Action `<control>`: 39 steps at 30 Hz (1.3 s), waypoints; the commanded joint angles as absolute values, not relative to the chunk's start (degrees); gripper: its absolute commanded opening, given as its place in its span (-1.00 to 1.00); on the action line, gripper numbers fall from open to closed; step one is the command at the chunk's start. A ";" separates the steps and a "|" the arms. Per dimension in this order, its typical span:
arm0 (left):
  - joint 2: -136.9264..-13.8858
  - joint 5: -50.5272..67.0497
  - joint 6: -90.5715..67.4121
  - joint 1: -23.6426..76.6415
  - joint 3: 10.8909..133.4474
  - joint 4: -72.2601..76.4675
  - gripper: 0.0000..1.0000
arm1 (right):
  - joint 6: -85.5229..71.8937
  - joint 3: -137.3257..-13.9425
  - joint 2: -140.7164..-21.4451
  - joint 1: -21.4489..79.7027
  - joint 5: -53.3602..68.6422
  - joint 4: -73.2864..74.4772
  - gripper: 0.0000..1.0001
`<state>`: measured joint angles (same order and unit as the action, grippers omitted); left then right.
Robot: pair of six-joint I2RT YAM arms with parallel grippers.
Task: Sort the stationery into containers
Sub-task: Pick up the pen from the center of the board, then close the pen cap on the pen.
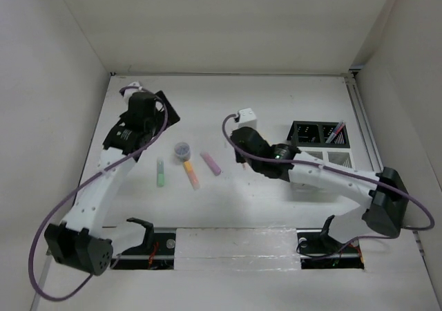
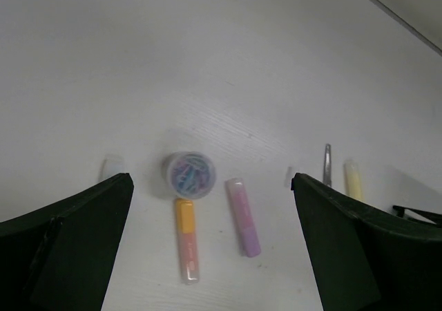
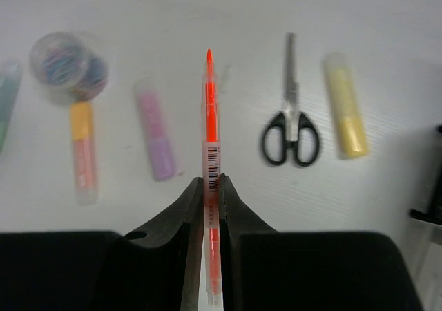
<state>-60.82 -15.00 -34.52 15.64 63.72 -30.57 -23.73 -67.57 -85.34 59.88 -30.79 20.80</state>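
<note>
White tabletop (image 1: 276, 104), white-walled booth. R gripper (image 3: 210, 186) is clamped on the red pen (image 3: 209, 110), pinching it approx mid-barrel. The pen's long axis runs crosswise to the fingers, tip fwd, held above the table. Below it, purple marker (image 3: 156, 138) lies one side, scissors (image 3: 290, 128) the other.

Organizer (image 1: 293, 135) sits to the R of that gripper, on the R arm's side & well apart from the L arm. So R arm is nearer, and the pen prob. needs tipping upright for a compartment.

L gripper (image 2: 210, 180) hangs w/ fingers wide apart, nothing between them, over the clear tub (image 2: 188, 173) & orange marker (image 2: 186, 245).

Only print: barcode sticker on the pen barrel, digits too blurred to read.
</note>
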 commanded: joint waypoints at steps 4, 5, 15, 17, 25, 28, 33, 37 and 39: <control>-77.33 -10.63 -39.28 25.74 75.14 -27.69 0.98 | -28.56 -62.14 -72.18 50.11 -39.28 26.62 -1.00; -79.08 -10.03 -39.81 26.45 75.93 -26.99 0.98 | -28.56 -61.44 -70.07 49.31 -39.29 27.24 -1.00; -103.78 -11.78 -37.53 36.83 88.94 -26.98 0.90 | -23.82 -58.36 -55.38 45.53 -36.13 28.56 -1.00; -107.30 -11.78 -36.92 38.40 89.82 -26.46 0.82 | -23.82 -57.66 -55.37 45.00 -35.60 28.56 -1.00; -114.61 -13.09 -36.39 39.46 92.11 -27.07 0.57 | -23.29 -55.29 -55.37 45.62 -32.70 26.81 -1.00; -115.93 -14.58 -36.39 39.99 92.11 -27.07 0.51 | -22.76 -55.28 -55.99 45.62 -32.70 25.67 -1.00; -117.95 -16.34 -37.44 39.99 92.64 -28.92 0.38 | -22.76 -54.76 -56.51 45.62 -32.08 24.61 -1.00; -117.95 -16.87 -38.06 39.99 91.49 -28.92 0.29 | -22.76 -54.23 -57.04 45.62 -32.08 24.08 -1.00; -118.56 -16.87 -38.06 39.99 91.49 -28.92 0.25 | -22.76 -54.23 -57.04 45.62 -32.08 24.08 -1.00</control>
